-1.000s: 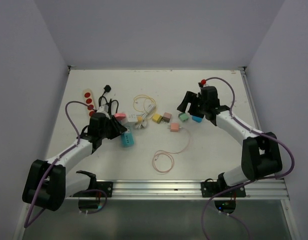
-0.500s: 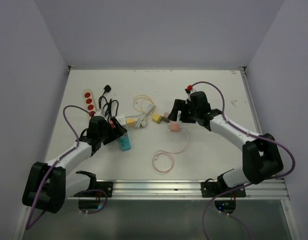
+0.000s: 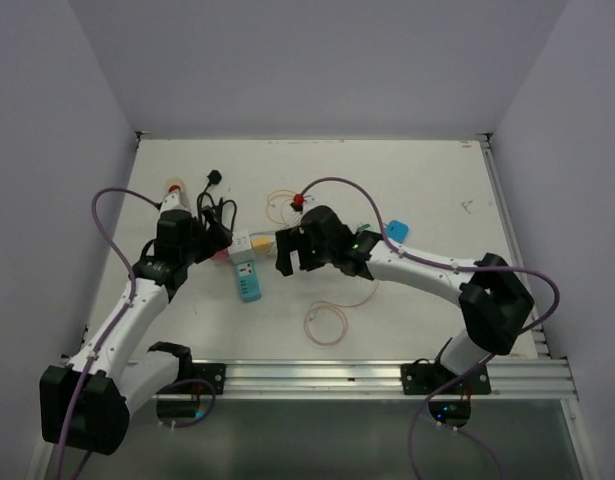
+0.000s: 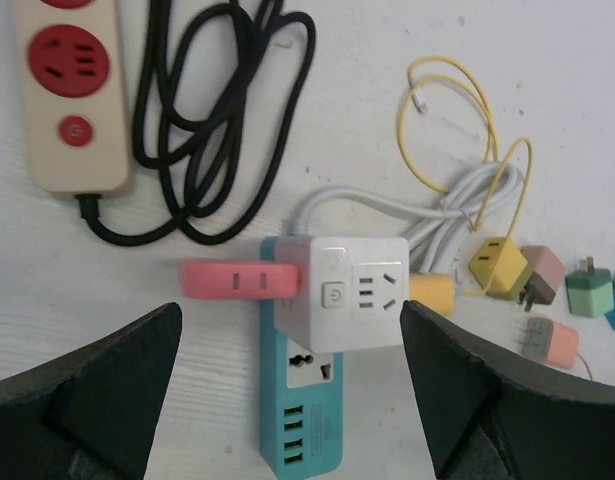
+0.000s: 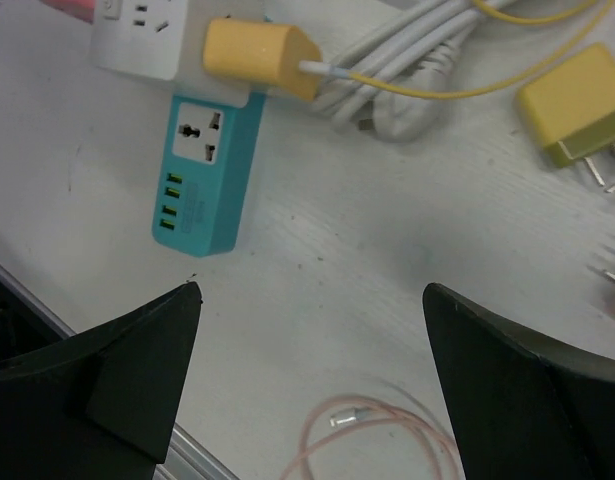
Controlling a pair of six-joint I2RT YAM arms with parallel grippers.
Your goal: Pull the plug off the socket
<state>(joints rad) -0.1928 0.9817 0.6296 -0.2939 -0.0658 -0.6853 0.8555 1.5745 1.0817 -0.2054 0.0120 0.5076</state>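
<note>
My left gripper [image 4: 290, 335] spread wide, empty, white cube socket [image 4: 345, 292] framed between its fingers. Yellow plug [image 5: 257, 52] seated in socket's side, ahead-left of my right gripper [image 5: 309, 305], likewise wide, empty.

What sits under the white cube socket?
The teal power strip runs beneath the white cube socket; its universal outlet and USB ports show, but its far end is covered.
</note>
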